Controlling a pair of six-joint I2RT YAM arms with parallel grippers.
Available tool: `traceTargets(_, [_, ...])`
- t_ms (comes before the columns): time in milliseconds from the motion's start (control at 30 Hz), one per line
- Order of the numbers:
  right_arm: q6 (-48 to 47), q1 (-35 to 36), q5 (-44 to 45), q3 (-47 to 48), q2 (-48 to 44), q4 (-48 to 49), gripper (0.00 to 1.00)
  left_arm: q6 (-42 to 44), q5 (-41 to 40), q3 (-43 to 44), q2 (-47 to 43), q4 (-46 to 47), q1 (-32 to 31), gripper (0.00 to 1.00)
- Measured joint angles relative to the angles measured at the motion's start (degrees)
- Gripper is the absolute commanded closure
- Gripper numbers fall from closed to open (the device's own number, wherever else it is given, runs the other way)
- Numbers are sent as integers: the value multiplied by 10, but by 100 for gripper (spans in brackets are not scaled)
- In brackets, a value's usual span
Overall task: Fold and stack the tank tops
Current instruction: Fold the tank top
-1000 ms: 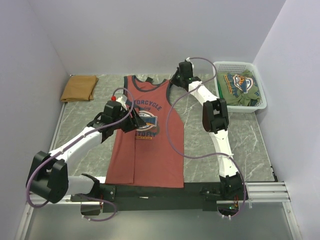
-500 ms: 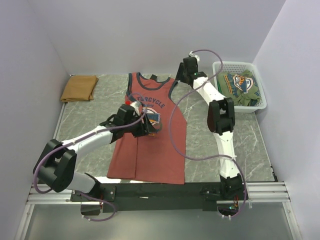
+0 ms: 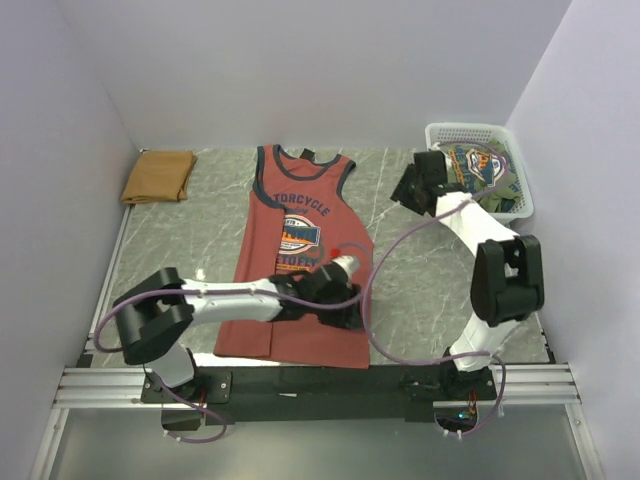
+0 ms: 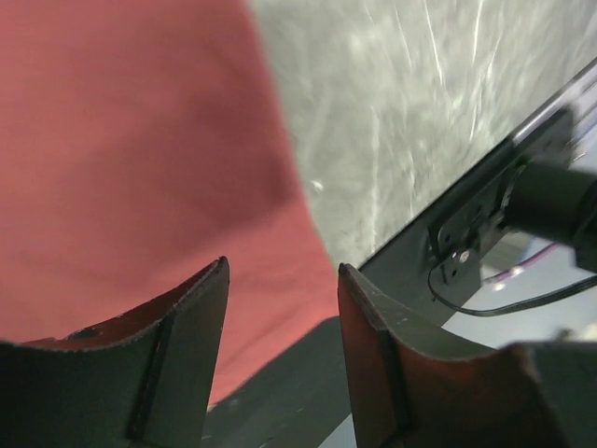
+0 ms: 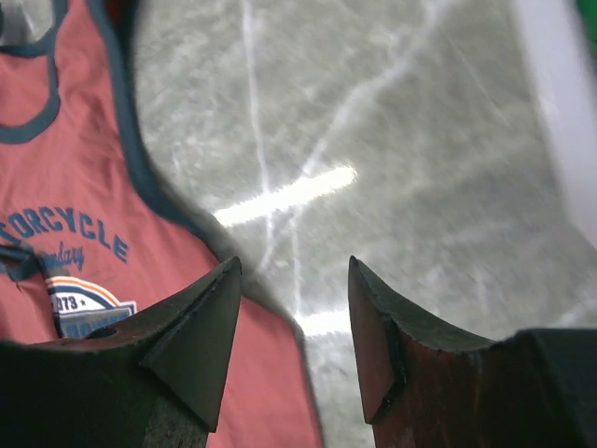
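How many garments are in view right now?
3: a rust-red tank top mid-table with its left side folded in, a folded tan top at the far left corner, and a green printed garment in the white basket, which may hide more.

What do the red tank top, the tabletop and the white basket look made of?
Red tank top: soft matte knit cloth, likely cotton; it lies limp with slight wrinkles. Tabletop: hard, glossy and grey with a marble pattern, perhaps laminate; light glares off it in the right wrist view. White basket: moulded plastic, judging by its open mesh walls.
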Motion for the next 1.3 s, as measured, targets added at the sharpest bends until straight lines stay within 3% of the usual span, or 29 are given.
traceTargets(267, [28, -24, -32, -103, -86, 29, 45, -17, -118, 118, 101, -87, -154, 40])
traceTargets(433, [36, -24, -51, -128, -103, 48, 46, -24, -166, 156, 142, -145, -192, 42])
traceTargets(633, [46, -24, -63, -144, -104, 63, 48, -30, -208, 185, 168, -186, -200, 67])
traceTargets(733, [48, -24, -70, -153, -104, 71, 49, -35, -227, 196, 176, -202, -202, 94])
traceTargets(833, [48, -24, -75, -158, -104, 75, 49, -40, -242, 197, 175, -212, -204, 99])
traceTargets(1000, [45, -15, -83, -158, -103, 78, 48, -57, -270, 165, 125, -223, -204, 99])
traceTargets(1300, [43, 41, -83, -156, -48, 85, 46, -141, -308, 21, -96, -221, -180, 99])
